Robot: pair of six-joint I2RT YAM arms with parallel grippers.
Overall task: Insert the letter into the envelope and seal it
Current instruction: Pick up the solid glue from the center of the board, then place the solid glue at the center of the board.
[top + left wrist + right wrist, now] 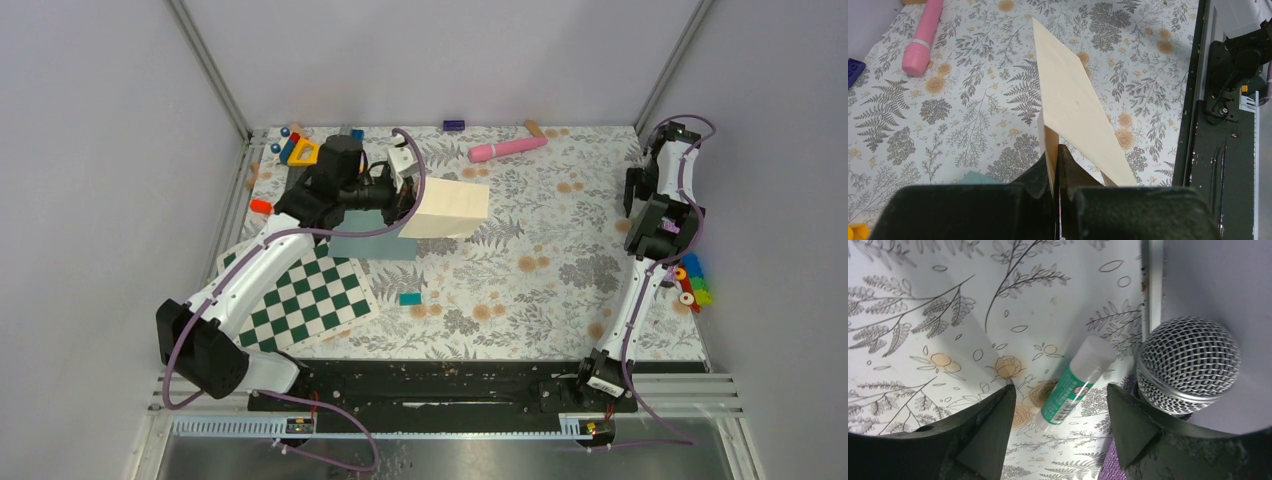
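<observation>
Cream-tan letter [1075,95], held above the floral table [540,290], one edge pinched between the closed jaws of the left gripper [1055,162]. Teal envelope [372,246] lies flat just beside it, next to the checkerboard [300,295]. Right gripper [1058,405] spread wide; glue stick [1075,382] seen between its fingers, microphone [1188,365] alongside.

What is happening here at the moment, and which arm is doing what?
The left end effector is shut on one edge of the cream letter and holds it raised, close to the blue-grey envelope, which lies flat. The letter is not inside the envelope yet. The right end effector is open at the far right side, over a glue stick that lies beside a microphone. It grips nothing.
</observation>
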